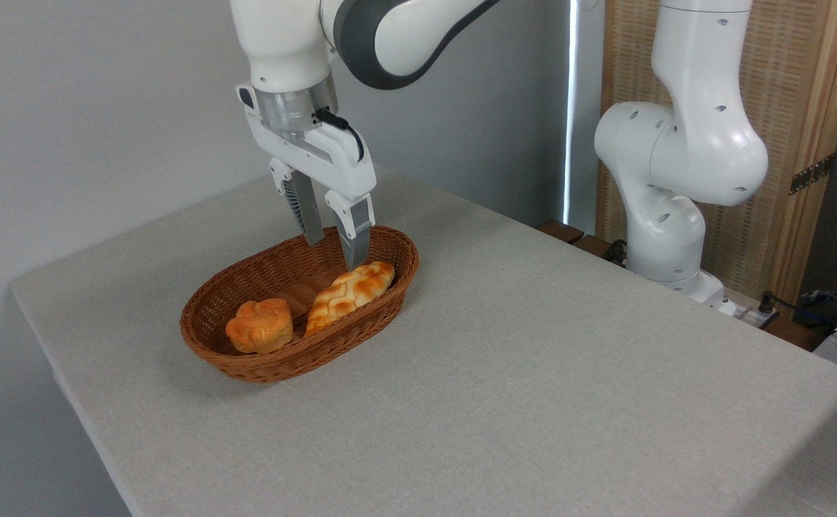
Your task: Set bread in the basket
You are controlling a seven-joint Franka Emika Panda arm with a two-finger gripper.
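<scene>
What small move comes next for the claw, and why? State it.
Probably lift the claw straight up, clear of the basket. The braided loaf already lies inside, leaning on the right wall beside the round bun, and the fingers stand apart above its far end, holding nothing.

Braided golden loaf (350,289) lying tilted inside oval brown wicker basket (397,276), against right wall; basket on table, left of centre.
</scene>
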